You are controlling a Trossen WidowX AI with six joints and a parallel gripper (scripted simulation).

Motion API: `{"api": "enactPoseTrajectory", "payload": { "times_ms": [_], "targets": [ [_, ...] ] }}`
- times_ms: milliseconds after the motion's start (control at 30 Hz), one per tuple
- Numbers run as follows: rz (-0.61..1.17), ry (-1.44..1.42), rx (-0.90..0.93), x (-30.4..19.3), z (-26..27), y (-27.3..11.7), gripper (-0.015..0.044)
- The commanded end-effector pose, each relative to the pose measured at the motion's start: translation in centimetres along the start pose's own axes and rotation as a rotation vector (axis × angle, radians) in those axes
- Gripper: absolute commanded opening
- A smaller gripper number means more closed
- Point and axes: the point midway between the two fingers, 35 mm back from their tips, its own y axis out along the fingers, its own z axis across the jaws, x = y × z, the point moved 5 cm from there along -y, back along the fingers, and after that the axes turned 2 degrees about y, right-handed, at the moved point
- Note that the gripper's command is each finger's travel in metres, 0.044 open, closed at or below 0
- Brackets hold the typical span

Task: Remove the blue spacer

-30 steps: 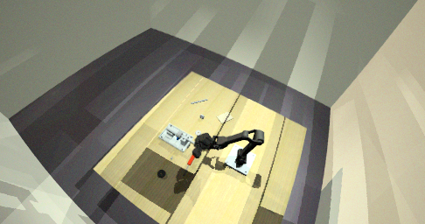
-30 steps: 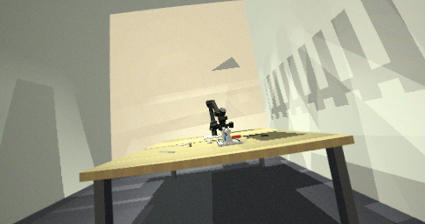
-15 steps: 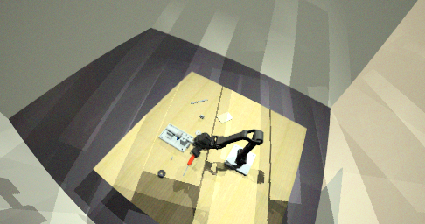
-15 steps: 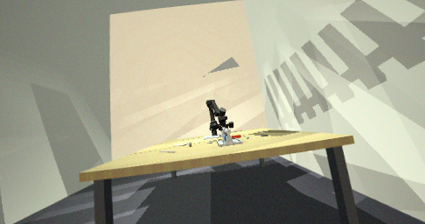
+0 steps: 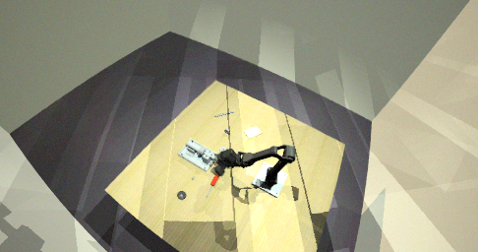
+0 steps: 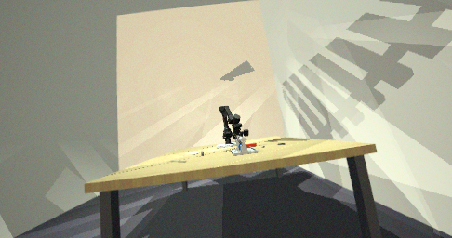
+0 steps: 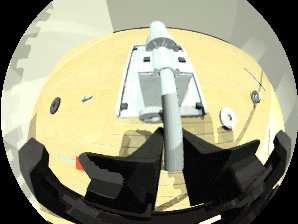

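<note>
- Counter [image 5: 143, 179] [image 6: 223, 169] [image 7: 95, 65]: carries the parts below, listed left to right as the wrist view shows them.
- Dark ring [image 5: 181, 197] [image 6: 281, 144] [image 7: 55, 105]: lies flat at the far left.
- Small bolt [image 5: 193, 178] [image 7: 87, 98]: lies between the dark ring and the base plate.
- Screwdriver [image 5: 214, 180] [image 7: 77, 163]: red handle, partly hidden by the pincer.
- Base plate [image 5: 206, 166] [image 6: 251, 151] [image 7: 123, 95]: light-coloured, supports the housing block [image 5: 194, 146] [image 7: 161, 46].
- Blue spacer [image 5: 200, 156] [image 6: 240, 147]: not visible in the wrist view; whether it sits on the shaft cannot be told.
- Grey ring [image 7: 145, 115]: beside the shaft at the plate's near end; exact support unclear.
- Shaft [image 7: 172, 112]: extends from the housing block toward the pincer.
- Pincer [image 5: 218, 159] [image 7: 168, 131]: clamped on the shaft, one finger on each side.
- White ring [image 7: 222, 118]: lies right of the base plate, apart from it.
- Small dark ring [image 5: 226, 131] [image 7: 253, 95]: lies beyond the white ring.
- Thin rod [image 5: 223, 114] [image 7: 255, 79]: lies behind the small dark ring.
</note>
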Motion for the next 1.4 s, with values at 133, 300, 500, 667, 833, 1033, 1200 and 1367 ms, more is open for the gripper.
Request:
{"api": "enactPoseTrajectory", "payload": {
  "times_ms": [133,300,500,667,833,1033,1200,1367],
  "targets": [
    [-0.001,-0.005,-0.001,0.3,0.0,0.3,0.0000],
    [-0.001,-0.005,-0.001,0.4,0.0,0.4,0.0000],
    [-0.001,-0.005,-0.001,0.5,0.0,0.6,0.0000],
    [-0.001,-0.005,-0.001,0.7,0.0,0.7,0.0000],
    [-0.001,-0.005,-0.001,0.8,0.0,0.8,0.0000],
    [-0.002,-0.005,-0.001,1.0,0.0,1.0,0.0000],
    [-0.002,-0.005,-0.001,1.1,0.0,1.1,0.0000],
    [-0.002,-0.005,-0.001,1.2,0.0,1.2,0.0000]
  ]
}}
